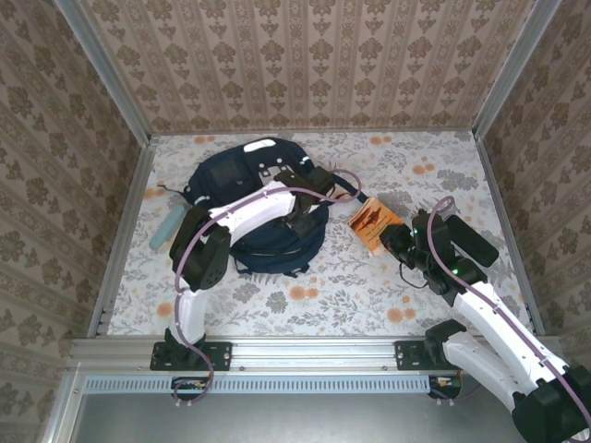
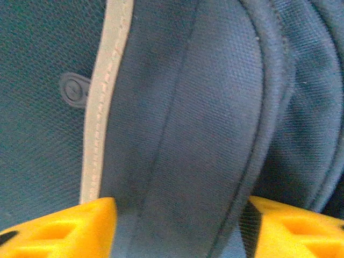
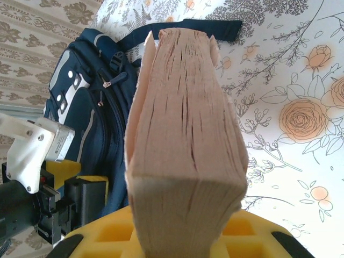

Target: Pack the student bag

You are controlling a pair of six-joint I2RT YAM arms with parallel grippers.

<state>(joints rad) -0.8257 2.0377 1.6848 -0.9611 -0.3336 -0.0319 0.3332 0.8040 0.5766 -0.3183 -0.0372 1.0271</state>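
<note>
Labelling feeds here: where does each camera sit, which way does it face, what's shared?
Top external: above, behind the robot, looking down at table, student bag, left arm, right arm.
Left wrist: on left arm, against bag fabric; yellow fingers show.
Right wrist: on right arm, facing along the book in the right gripper toward the bag.
Shared: the bag.

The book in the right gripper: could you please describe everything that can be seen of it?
The book is a thick, closed paperback with an orange cover and tan, ragged page edges. The right gripper clamps one end between its yellow fingers, page edges toward the wrist camera. It sits just right of the navy backpack, its far end by a dark strap. Whether it touches the table is unclear.
</note>
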